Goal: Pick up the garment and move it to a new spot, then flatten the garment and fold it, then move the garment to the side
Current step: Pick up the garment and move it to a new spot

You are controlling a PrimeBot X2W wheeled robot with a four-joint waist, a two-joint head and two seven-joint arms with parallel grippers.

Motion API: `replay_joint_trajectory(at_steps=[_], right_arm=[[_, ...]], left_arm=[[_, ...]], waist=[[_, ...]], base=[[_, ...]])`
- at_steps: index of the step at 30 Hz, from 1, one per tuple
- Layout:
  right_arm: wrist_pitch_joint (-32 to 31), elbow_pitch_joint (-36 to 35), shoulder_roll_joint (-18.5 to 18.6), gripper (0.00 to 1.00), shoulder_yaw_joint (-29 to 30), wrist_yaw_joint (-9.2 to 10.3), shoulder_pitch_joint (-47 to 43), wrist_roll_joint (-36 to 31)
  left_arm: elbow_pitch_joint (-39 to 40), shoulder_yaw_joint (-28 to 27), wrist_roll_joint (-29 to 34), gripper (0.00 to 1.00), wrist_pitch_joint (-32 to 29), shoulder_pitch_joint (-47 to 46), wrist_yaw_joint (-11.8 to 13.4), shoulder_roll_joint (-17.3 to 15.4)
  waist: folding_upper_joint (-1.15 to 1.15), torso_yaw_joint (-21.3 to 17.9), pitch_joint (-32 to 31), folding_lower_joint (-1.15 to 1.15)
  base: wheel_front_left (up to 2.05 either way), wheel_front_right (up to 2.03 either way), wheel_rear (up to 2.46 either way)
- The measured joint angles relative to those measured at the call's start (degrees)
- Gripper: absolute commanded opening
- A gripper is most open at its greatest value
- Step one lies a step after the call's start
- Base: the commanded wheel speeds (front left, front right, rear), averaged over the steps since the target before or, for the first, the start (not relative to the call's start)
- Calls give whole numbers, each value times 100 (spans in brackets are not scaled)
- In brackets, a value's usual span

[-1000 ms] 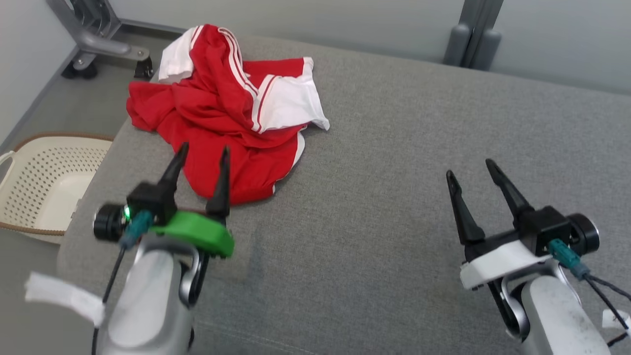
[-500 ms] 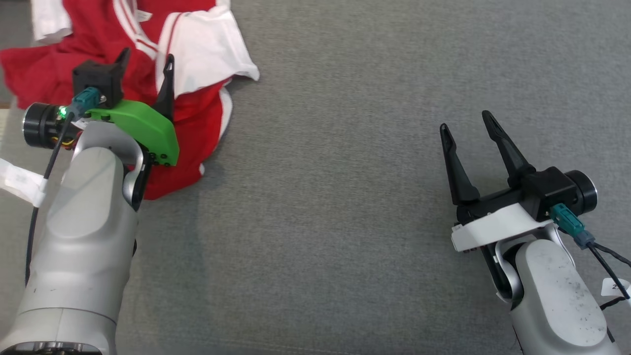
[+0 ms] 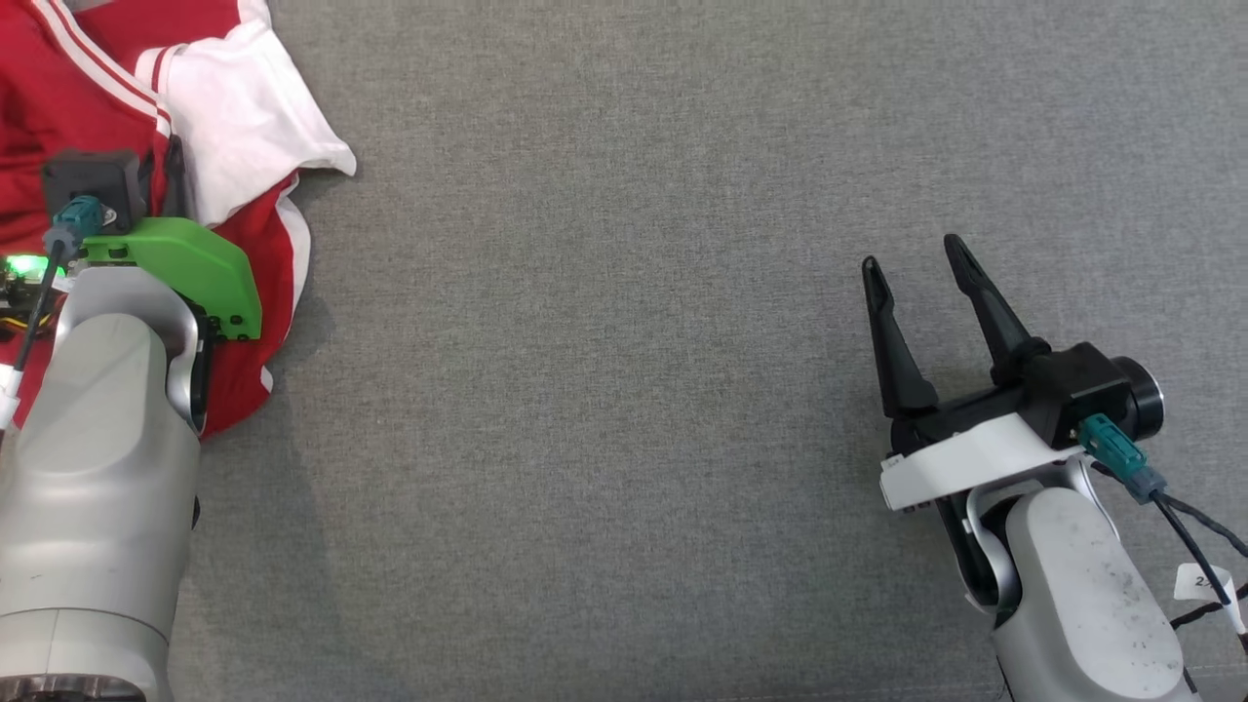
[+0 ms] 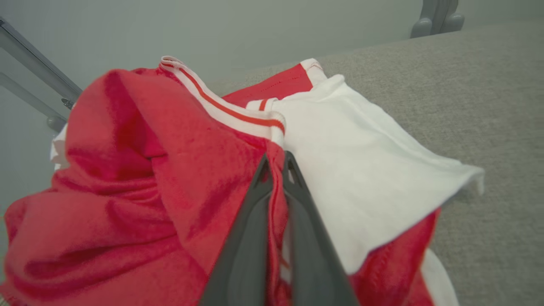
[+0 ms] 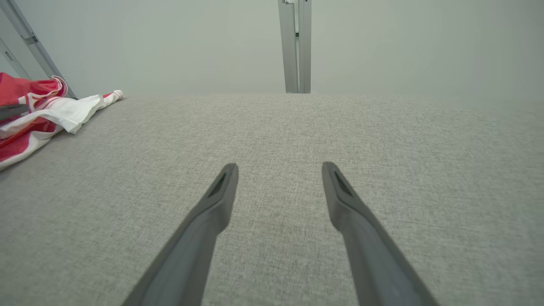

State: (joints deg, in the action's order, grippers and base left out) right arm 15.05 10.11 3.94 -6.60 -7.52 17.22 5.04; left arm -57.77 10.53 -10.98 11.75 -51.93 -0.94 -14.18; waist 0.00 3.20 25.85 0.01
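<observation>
The garment (image 3: 88, 58) is a crumpled red shirt with white sleeves and white stripes, lying at the top left of the grey padded surface (image 3: 624, 390). My left gripper (image 3: 168, 171) sits on top of it. In the left wrist view the two dark fingers are pressed together at the left gripper (image 4: 276, 160), shut on a red fold of the garment (image 4: 170, 161) next to a white sleeve. My right gripper (image 3: 909, 253) hovers far to the right over bare surface and stands open; in its own view the right gripper (image 5: 279, 166) holds nothing. The garment (image 5: 34, 114) lies at that view's left edge.
A pale wall rises behind the surface's far edge, with an upright metal post (image 5: 296, 46) against it. A slanted metal frame bar (image 4: 34, 68) stands beyond the garment. Bare grey surface stretches between the two arms.
The head camera has tilted down and shifted, so the whole picture moved. My left gripper reached onto the garment and went from open to shut on a fold. The right gripper stayed open.
</observation>
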Motion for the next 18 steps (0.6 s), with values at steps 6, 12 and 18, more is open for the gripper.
replay_joint_trajectory(at_steps=[6,12,18], right_arm=[[1,80,-52,100,34,0,-207,48],[0,124,-86,100,80,0,-508,132],[0,154,-99,100,121,0,-867,189]], left_arm=[[360,-16,-76,0,120,-68,-102,-110],[1347,-131,-407,0,-90,-230,-368,-155],[3179,-108,-1060,0,-1088,-160,-569,-149]], waist=[[0,-22,-297,0],[0,-67,-712,0],[0,-186,-1186,0]], base=[[0,0,0],[0,0,0],[0,0,0]])
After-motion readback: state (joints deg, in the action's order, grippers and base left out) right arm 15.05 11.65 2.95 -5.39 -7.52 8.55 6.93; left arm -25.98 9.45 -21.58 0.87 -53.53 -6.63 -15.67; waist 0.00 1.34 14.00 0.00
